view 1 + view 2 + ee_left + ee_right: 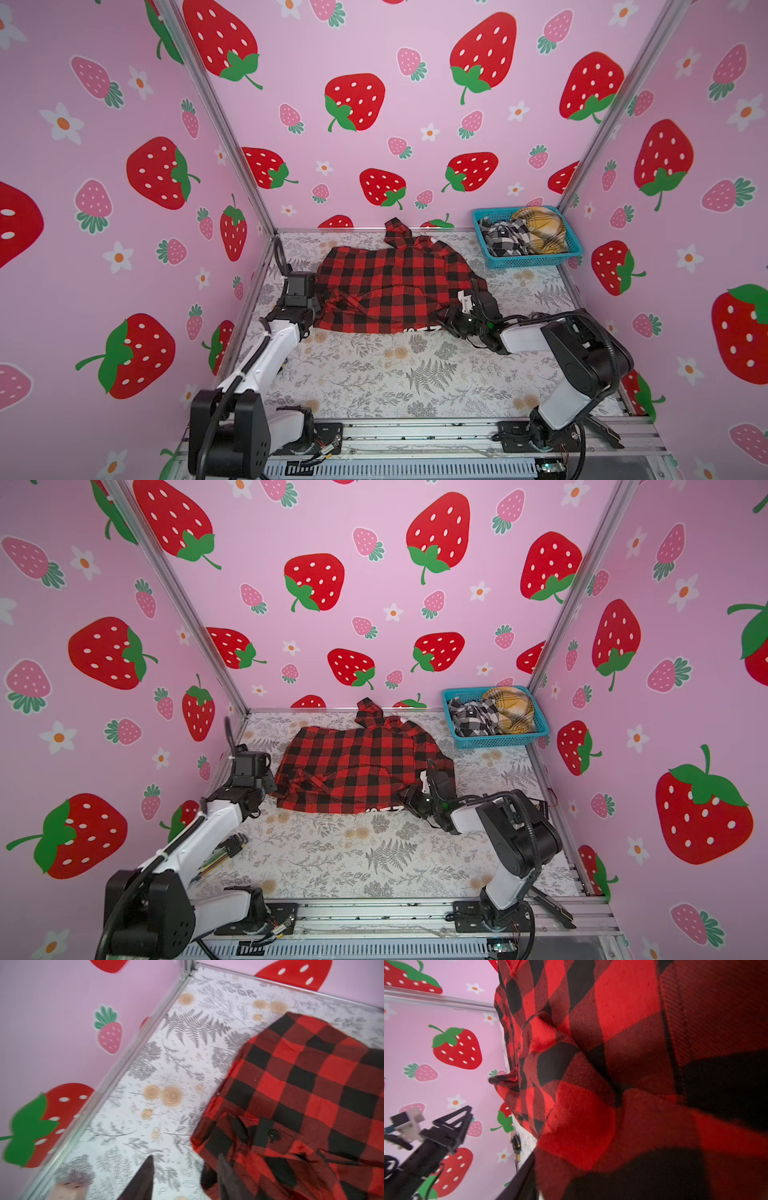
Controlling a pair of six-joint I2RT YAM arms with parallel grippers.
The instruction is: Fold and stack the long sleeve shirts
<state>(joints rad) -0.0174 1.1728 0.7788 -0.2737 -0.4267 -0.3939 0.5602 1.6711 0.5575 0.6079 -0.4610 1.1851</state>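
On the table (374, 374), the red check shirt (386, 286) is lying spread but rumpled, white letters peeking at its near hem. The left gripper (186, 1157) is sitting at its left edge, fingers apart. The right gripper (451, 320) is nosing into its right corner, and I can't tell how its jaws stand.

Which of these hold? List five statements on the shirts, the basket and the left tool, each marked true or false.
1. The red-and-black shirt lies on the table. True.
2. The teal basket stands at the near left corner. False: it stands at the far right corner.
3. The black-and-white shirt is in the basket. True.
4. The yellow plaid shirt lies spread on the table. False: it is bunched in the basket.
5. The left tool has its jaws apart. True.
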